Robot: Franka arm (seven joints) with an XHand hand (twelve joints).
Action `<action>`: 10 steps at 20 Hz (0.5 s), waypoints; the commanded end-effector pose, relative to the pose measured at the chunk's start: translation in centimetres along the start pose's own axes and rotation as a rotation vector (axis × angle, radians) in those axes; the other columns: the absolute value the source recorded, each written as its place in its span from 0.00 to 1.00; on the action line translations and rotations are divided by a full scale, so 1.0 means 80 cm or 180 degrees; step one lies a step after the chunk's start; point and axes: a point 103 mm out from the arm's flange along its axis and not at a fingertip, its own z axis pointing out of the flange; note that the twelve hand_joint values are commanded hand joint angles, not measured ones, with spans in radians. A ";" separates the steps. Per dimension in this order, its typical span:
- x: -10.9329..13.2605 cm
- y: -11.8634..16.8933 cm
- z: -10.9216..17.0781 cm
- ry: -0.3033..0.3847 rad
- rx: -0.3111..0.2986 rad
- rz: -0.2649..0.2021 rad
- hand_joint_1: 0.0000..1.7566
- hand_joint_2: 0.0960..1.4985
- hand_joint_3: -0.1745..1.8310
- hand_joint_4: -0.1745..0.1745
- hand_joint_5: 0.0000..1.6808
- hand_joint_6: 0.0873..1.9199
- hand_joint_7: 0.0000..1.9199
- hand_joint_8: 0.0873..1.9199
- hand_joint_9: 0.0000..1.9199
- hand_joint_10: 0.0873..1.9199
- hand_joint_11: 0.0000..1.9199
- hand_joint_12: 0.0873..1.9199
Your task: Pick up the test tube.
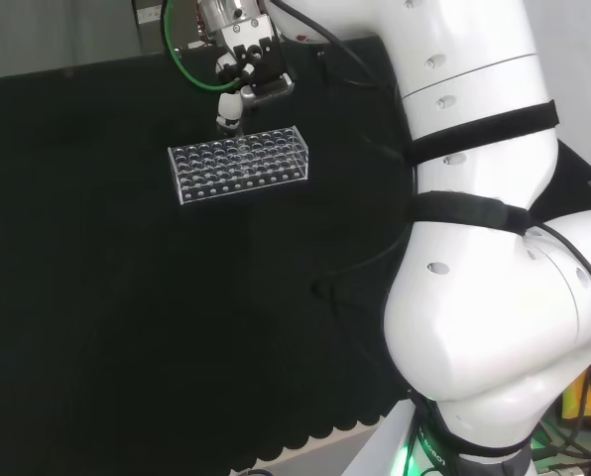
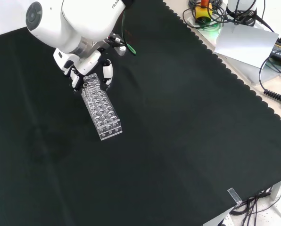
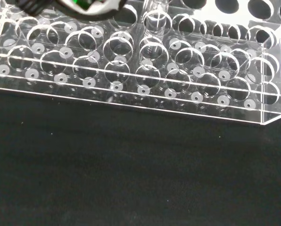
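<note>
The hand [image 1: 238, 84] hangs over the far end of the clear rack [image 1: 238, 165], its fingers [image 2: 107, 71] curled down on either side of that end. I can't tell whether they pinch anything. In the wrist view a tube [image 3: 154, 21] seems to stand upright in a hole directly below the palm, though clear glass against clear plastic makes that uncertain. If so, its long axis points straight up toward the hand, so the lift would be vertical.

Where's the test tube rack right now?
In the head view, the clear rack sits on the black cloth at upper left, directly below the hand.
</note>
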 end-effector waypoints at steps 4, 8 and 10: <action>0.002 0.003 0.002 0.0122 -0.0160 0.0076 0.53 0.44 0.37 0.01 0.30 0.34 0.45 0.43 0.37 0.38 0.16 0.76; 0.003 0.005 0.000 0.0169 -0.0201 0.0095 0.54 0.43 0.38 0.00 0.32 0.35 0.47 0.43 0.39 0.37 0.18 0.75; 0.003 0.006 0.000 0.0168 -0.0201 0.0102 0.54 0.43 0.38 0.00 0.33 0.35 0.48 0.43 0.40 0.37 0.18 0.75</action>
